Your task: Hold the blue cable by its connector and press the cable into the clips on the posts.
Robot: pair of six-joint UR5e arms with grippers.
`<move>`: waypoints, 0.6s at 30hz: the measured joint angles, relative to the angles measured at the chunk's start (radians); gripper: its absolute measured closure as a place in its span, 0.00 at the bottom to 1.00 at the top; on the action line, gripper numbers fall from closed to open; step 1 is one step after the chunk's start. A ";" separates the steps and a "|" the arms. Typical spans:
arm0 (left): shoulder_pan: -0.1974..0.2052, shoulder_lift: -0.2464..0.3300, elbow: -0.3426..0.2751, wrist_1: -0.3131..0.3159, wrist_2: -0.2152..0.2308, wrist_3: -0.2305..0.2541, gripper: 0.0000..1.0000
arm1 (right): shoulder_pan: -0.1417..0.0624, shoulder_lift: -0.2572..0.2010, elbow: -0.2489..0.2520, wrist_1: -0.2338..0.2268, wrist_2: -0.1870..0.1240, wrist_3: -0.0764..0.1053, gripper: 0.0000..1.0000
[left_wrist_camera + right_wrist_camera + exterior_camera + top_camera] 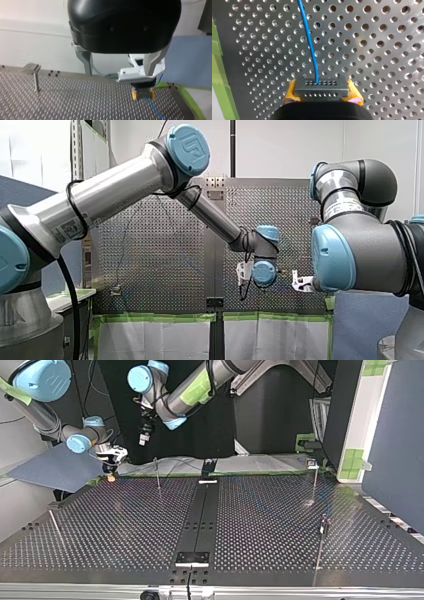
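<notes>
My right gripper (321,96) is shut on the black connector (321,87), with a yellow pad on each side of it. The blue cable (309,42) runs from the connector straight ahead over the perforated table (374,50). In the top view my right gripper (110,474) stands low at the table's far left corner. My left gripper (118,73) hangs open above the table with nothing between its metal fingers (86,61). Past them I see the connector (143,93) in its yellow pads and a short run of blue cable (153,110). In the top view my left gripper (144,437) hovers well above the table.
Thin posts stand on the table: one near the far edge (158,474), two at the top view's right (315,482) (322,532), one at the near left (55,527). A post with a clip (33,71) shows beside my left gripper. Green tape (190,102) lines the table edge.
</notes>
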 joint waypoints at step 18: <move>0.007 0.178 -0.178 -0.037 -0.126 -0.076 0.00 | 0.000 0.000 0.000 0.017 -0.007 -0.001 1.00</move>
